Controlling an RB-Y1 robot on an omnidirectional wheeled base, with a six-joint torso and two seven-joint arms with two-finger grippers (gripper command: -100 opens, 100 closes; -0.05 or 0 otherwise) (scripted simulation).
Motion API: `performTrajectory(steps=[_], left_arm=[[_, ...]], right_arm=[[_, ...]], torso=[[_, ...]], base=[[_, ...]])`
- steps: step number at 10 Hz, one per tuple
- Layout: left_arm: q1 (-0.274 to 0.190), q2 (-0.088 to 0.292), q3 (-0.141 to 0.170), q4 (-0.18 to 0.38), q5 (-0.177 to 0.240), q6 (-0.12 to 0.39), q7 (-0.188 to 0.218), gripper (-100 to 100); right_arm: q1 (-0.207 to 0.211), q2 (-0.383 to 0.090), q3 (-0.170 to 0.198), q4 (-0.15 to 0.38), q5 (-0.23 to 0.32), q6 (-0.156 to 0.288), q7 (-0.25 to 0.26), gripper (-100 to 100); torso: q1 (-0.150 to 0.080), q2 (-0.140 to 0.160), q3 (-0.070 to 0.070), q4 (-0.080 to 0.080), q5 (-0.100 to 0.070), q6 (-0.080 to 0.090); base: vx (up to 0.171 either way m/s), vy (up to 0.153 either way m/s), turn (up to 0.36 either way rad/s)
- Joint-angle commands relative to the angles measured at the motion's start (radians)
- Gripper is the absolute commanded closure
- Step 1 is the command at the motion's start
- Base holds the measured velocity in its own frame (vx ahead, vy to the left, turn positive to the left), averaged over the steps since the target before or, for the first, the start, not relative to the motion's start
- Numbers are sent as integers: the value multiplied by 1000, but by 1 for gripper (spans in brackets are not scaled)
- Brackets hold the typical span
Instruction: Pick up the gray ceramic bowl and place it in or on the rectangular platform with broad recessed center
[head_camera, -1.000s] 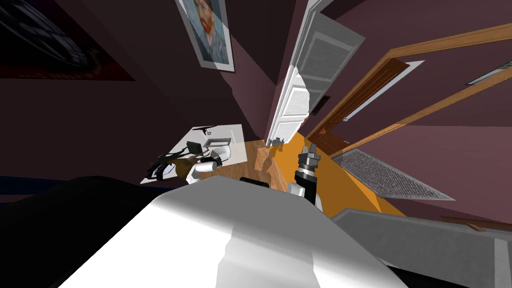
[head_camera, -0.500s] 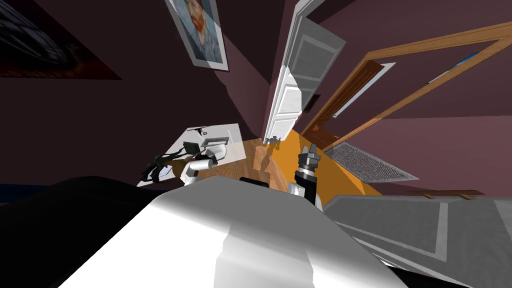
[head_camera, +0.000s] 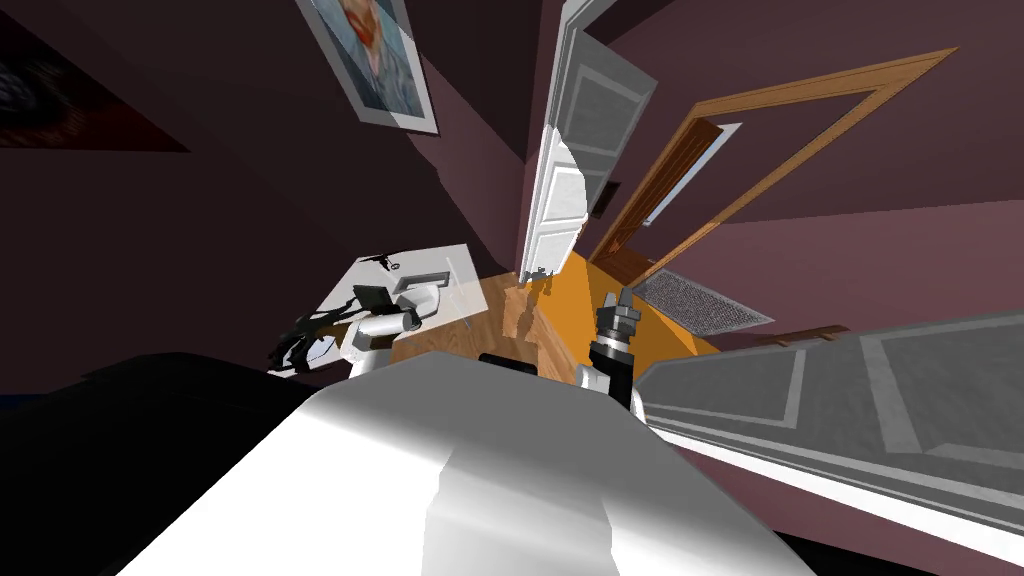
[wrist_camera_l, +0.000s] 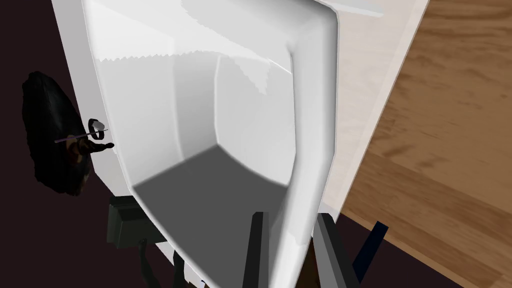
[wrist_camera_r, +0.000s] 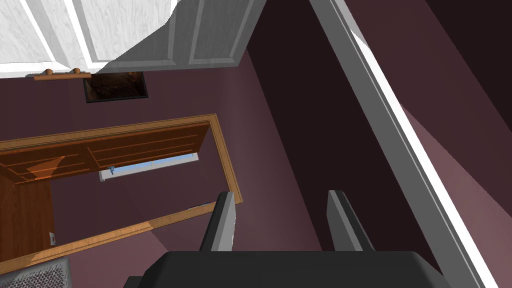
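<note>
Tabletop (wrist_camera_l: 361, 120) half hidden behind bowl (wrist_camera_l: 225, 125) in left fingers (wrist_camera_l: 257, 250).

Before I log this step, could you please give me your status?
Left gripper shut on white bowl rim. Right gripper open, empty. Bowl at pale table; black clutter alongside.

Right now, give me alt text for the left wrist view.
The left gripper pinches one wall of a white, squarish bowl with a grey bottom. Behind it lie a pale tabletop and a wooden floor.
</note>
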Motion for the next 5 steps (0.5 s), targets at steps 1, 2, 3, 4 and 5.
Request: performTrajectory(steps=[1,2,3,4,5], left_arm=[[-15,12,36,1,-12,26,16,100],[-22,21,57,-1,-14,44,24,100],[-29,30,78,-1,-14,62,32,100],[-36,40,97,-1,-13,79,39,100],[-43,50,115,1,-10,97,47,100]], right_arm=[[0,0,0,0,0,0,0,0],[0,0,0,0,0,0,0,0],[0,0,0,0,0,0,0,0],[0,0,0,0,0,0,0,0],[0,0,0,0,0,0,0,0]], torso=[[0,0,0,0,0,0],[-1,-1,0,0,-1,0],[-1,-1,0,1,-1,1],[-1,-3,-1,1,-2,1],[-1,-4,-1,1,-2,0]], base=[[-120,23,-178],[-113,23,-198],[-79,36,-180],[-64,52,-169],[-58,47,-169]])
